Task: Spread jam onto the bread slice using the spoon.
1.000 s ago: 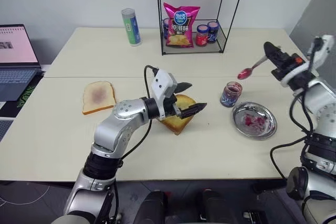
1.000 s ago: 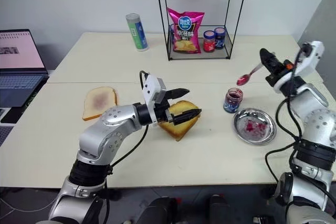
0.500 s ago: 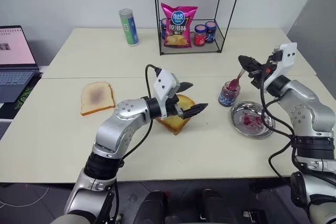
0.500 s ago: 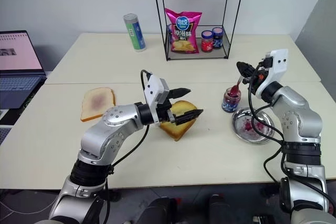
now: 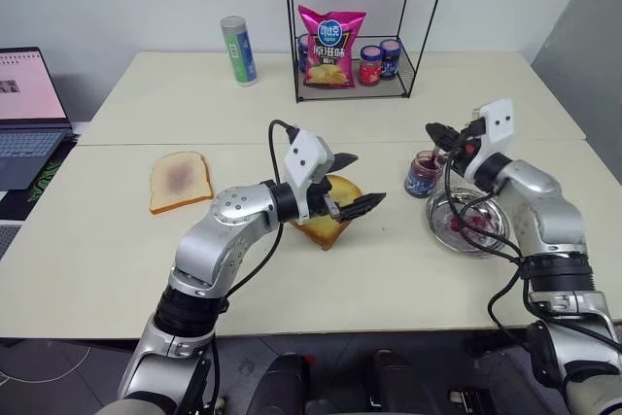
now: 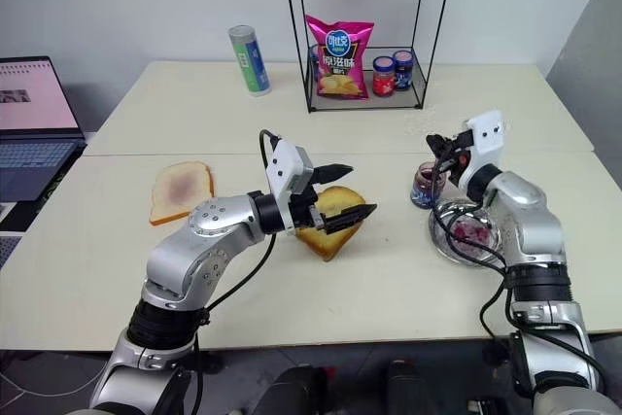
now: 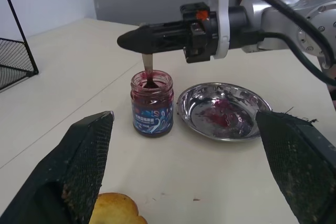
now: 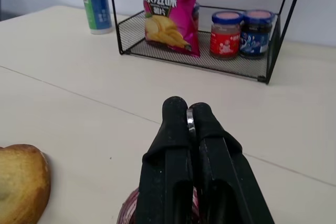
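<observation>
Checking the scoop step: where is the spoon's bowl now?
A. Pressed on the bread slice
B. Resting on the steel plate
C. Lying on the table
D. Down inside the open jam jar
D: the right gripper holds the spoon upright, its bowl dipped into the jam jar beside the plate.

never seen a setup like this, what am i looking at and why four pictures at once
This is a humanoid robot with two arms, each ending in black two-fingered jaws. The two wide pictures come from cameras in its head, looking down over a table. The other two come from cameras on its wrists, looking along the fingers.

The right gripper is shut on a spoon, whose bowl is dipped in an open jam jar. Beside the jar sits a steel plate smeared with jam. The left gripper stands open at a golden bread slice. A paler slice lies further left. At the back are a wire rack with a crisp bag and three lidded jars, a canister, and a laptop.
</observation>
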